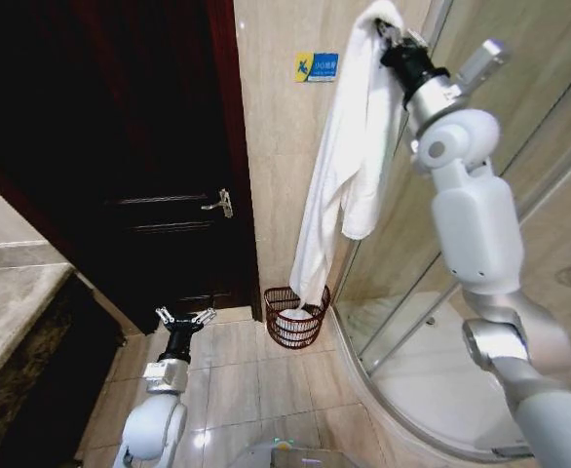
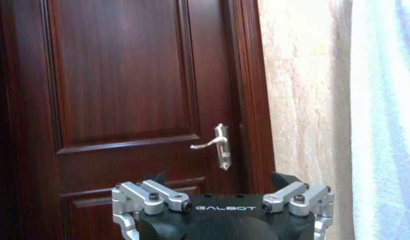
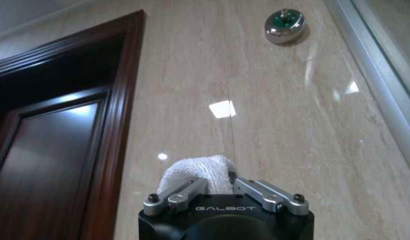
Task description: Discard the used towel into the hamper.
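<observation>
Fingers of your right gripper (image 1: 387, 32) pinch the white towel (image 1: 342, 166) up high, its tail dangling into the hamper (image 1: 296, 317) by the door (image 1: 120, 146), while your left gripper (image 1: 185, 319) waits low, spread wide.

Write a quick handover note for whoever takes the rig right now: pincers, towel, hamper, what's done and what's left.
Right pincer: raised high near the wall, shut on the top of the white towel, which hangs full length.
Left pincer: open, low, facing the dark wooden door, holding nothing.
Hamper: on the floor at the wall corner, next to the shower enclosure. The towel's lower end reaches its rim and appears to dip inside.
Done: towel gripped and hanging over the hamper.
Left: get the rest of the towel into the hamper and release.
</observation>
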You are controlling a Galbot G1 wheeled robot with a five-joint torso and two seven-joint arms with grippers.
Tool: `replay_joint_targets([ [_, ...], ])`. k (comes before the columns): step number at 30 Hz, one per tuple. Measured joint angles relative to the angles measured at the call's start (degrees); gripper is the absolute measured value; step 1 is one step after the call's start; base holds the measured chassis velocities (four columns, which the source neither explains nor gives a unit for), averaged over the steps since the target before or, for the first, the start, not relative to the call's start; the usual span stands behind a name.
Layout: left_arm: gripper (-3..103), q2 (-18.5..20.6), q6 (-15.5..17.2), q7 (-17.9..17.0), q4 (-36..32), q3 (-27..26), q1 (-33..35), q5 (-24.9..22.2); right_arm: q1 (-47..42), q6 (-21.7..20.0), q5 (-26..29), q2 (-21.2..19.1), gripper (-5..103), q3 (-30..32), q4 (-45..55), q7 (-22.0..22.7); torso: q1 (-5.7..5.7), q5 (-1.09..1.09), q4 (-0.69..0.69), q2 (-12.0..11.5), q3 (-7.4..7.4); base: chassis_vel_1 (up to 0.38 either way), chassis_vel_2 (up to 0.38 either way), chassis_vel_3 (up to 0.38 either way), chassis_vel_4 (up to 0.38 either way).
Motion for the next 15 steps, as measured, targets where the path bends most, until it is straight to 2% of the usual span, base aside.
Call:
replay_joint_targets([
  [5, 100, 0.10, -0.12, -0.24, -0.58, -0.42, 0.76, -0.11, 0.46, 0.02, -2.70, 1.61, 3, -0.44, -2.19, 0.16, -0.01, 0.02, -0.02, 0.00, 0.00, 0.000, 0.000, 0.000, 0.000],
  [15, 100, 0.00, -0.48, -0.43, -0.73, -0.34, 0.82, -0.13, -7.63, -0.32, -5.42, 0.66, 3, -0.49, -0.21, -0.46, -0.01, 0.03, -0.03, 0.00, 0.00, 0.000, 0.000, 0.000, 0.000],
])
